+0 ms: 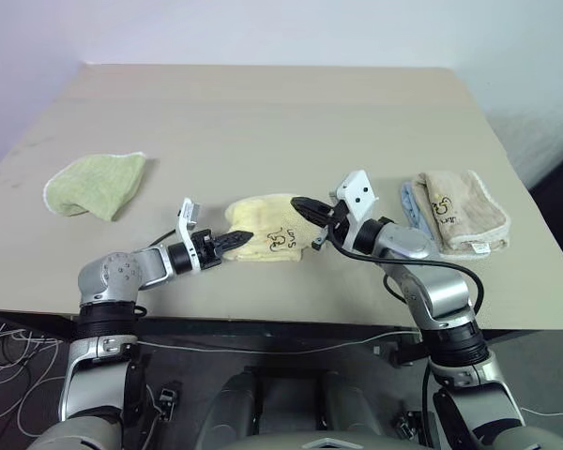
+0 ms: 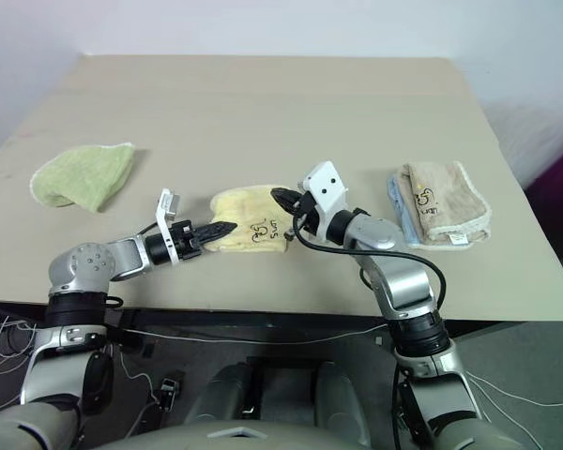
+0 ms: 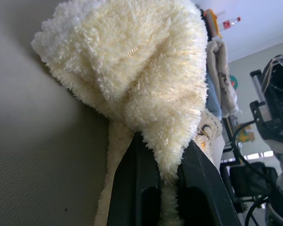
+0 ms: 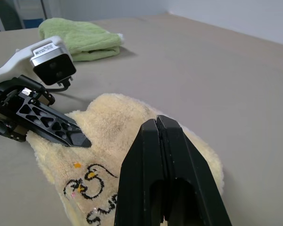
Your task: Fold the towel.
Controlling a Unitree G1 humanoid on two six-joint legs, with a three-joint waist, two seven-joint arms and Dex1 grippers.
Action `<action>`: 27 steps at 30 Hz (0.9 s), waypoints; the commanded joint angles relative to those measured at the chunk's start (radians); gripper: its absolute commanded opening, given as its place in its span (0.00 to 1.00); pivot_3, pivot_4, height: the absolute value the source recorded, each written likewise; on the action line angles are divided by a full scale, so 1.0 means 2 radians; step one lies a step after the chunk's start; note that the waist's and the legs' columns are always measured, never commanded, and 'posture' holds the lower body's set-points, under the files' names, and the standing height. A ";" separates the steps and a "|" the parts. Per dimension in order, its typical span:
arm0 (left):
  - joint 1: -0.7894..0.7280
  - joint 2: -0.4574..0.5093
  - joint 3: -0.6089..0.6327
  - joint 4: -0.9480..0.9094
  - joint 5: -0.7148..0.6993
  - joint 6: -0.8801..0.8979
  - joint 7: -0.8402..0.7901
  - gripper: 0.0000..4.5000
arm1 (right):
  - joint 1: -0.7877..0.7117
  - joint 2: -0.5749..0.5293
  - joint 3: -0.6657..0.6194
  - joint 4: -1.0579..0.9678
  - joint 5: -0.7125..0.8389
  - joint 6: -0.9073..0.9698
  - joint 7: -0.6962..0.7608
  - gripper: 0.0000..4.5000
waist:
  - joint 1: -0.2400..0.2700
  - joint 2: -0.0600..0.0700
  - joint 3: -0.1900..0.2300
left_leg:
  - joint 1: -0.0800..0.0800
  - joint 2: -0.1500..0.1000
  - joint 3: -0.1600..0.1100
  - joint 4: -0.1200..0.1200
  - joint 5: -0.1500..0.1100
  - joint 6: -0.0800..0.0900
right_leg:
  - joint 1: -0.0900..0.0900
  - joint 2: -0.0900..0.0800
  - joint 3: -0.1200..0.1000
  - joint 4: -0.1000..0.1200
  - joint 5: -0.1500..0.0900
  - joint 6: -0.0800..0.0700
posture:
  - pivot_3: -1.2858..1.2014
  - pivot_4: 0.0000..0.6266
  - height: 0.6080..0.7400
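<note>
1. My left gripper (image 1: 242,238) has its fingers pinched down on the left edge of the towel (image 1: 270,237). The left wrist view shows yellow pile squeezed between the two black fingers (image 3: 140,188), so I read that as a real grip.

2. My right gripper (image 1: 302,205) is fully shut, the two fingers pressed flat together, and it holds nothing. It hovers over the towel's right part; I cannot tell whether it touches the pile.

3. The towel sits bunched in a small thick bundle at the centre of the head view, near the table's front edge, dark printed mark facing up.

4. Further out, a green cloth (image 1: 94,184) lies at the left of the frame and a tan folded cloth (image 1: 462,211) at the right, both well apart from the towel on the table (image 1: 281,122).

5. Risks as I judge them: the left pinch may have caught several layers, so a pull would drag the whole bundle rather than open one edge. With the right gripper empty, nothing anchors the far side, and the towel could slide towards the table edge.
</note>
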 commanded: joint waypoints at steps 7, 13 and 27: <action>-0.013 -0.025 0.087 -0.023 -0.032 -0.048 0.067 0.00 | 0.005 -0.005 -0.009 -0.026 0.006 -0.002 -0.003 0.00 | 0.000 0.000 0.000 | 0.000 0.000 0.000 0.000 0.000 0.000 | 0.000 0.000 0.000 0.000 0.000 0.000 | 0.52 0.24 1.00; -0.082 -0.017 0.186 0.006 -0.044 -0.155 0.157 0.00 | 0.006 -0.008 -0.009 -0.024 0.007 -0.003 -0.002 0.00 | 0.000 -0.001 0.000 | 0.000 0.000 0.000 0.000 0.000 0.000 | -0.001 0.000 0.000 0.000 0.000 0.000 | 0.52 0.24 1.00; -0.134 0.123 0.284 0.197 -0.020 -0.338 0.196 0.00 | -0.005 -0.005 -0.004 -0.010 0.007 -0.012 0.008 0.00 | -0.002 -0.001 0.000 | 0.000 0.000 0.000 0.000 0.000 0.000 | -0.001 0.000 0.000 0.000 0.000 0.000 | 0.52 0.24 1.00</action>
